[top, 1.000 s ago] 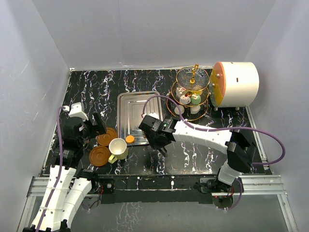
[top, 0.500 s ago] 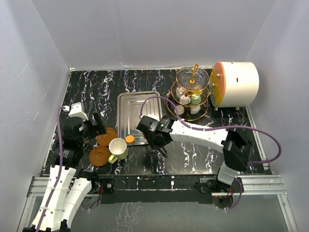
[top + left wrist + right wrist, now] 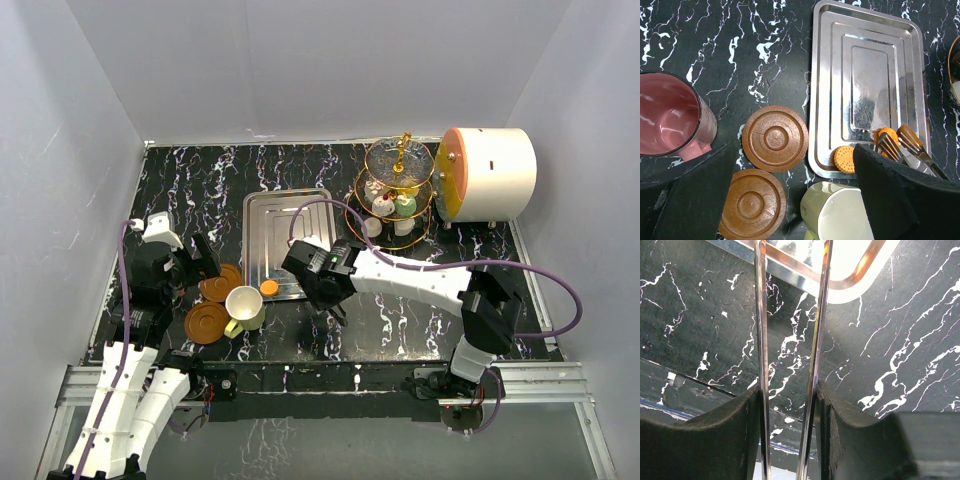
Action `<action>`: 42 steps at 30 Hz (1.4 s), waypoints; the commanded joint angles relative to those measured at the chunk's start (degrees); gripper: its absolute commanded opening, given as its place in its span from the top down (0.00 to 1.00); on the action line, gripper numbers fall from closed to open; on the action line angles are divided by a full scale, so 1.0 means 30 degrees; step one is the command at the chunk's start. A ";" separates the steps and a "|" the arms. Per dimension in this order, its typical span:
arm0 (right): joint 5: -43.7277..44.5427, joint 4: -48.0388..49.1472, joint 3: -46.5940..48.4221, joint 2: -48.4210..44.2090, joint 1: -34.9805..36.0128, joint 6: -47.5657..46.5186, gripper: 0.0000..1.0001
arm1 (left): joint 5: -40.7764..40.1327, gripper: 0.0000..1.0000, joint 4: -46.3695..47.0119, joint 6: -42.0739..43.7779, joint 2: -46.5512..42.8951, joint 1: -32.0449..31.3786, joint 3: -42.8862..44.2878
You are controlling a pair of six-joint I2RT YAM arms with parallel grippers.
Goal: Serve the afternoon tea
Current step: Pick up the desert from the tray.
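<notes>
Cakes (image 3: 390, 205) partly served: some are sitting on stand (image 3: 400, 160), upper right; orange cakes (image 3: 843, 158) are waiting on tray (image 3: 865, 75). Right gripper (image 3: 786, 400) is clamping tongs (image 3: 760, 340); left gripper (image 3: 794, 146) is gaping above bare saucers (image 3: 775, 137), cups (image 3: 835, 212) unseated beside them.

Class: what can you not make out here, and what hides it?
Top view: pink cup hidden under the left arm.
Right wrist view: tongs cut off by top edge, tips unseen.
Top view: cakes on stand too small to count.
Left wrist view: cream cup cut by bottom edge.
</notes>
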 commanded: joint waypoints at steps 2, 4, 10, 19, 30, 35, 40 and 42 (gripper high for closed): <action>0.0432 -0.0149 0.0990 -0.0104 0.0186 0.0000 0.60 | -0.0003 0.01 -0.0005 0.0138 -0.0019 -0.0031 0.0468; 0.0364 -0.0149 0.1001 -0.0028 0.0218 -0.0087 0.61 | 0.0006 0.01 0.0004 0.0138 -0.0032 -0.0034 0.0474; 0.0544 -0.0200 0.1201 0.0158 0.0276 -0.0133 0.64 | -0.0004 0.01 -0.0006 0.0138 -0.0047 -0.0020 0.0456; 0.0711 -0.0472 0.1462 0.0358 0.0305 -0.0317 0.63 | 0.0032 0.01 0.0024 0.0134 -0.0167 -0.0034 0.0423; 0.0648 -0.0492 0.1503 0.0460 0.0331 -0.0338 0.61 | 0.0001 0.01 0.0004 0.0138 -0.0045 -0.0031 0.0462; 0.0689 -0.0632 0.1481 0.0587 0.0391 -0.0395 0.61 | 0.0019 0.01 -0.0005 0.0138 -0.0005 -0.0034 0.0472; 0.0886 -0.0809 0.1550 0.0794 0.0446 -0.0483 0.64 | 0.0001 0.01 -0.0003 0.0138 0.0010 -0.0032 0.0450; 0.1010 -0.0848 0.1643 0.0796 0.0449 -0.0483 0.67 | 0.0023 0.01 -0.0005 0.0138 0.0006 -0.0034 0.0449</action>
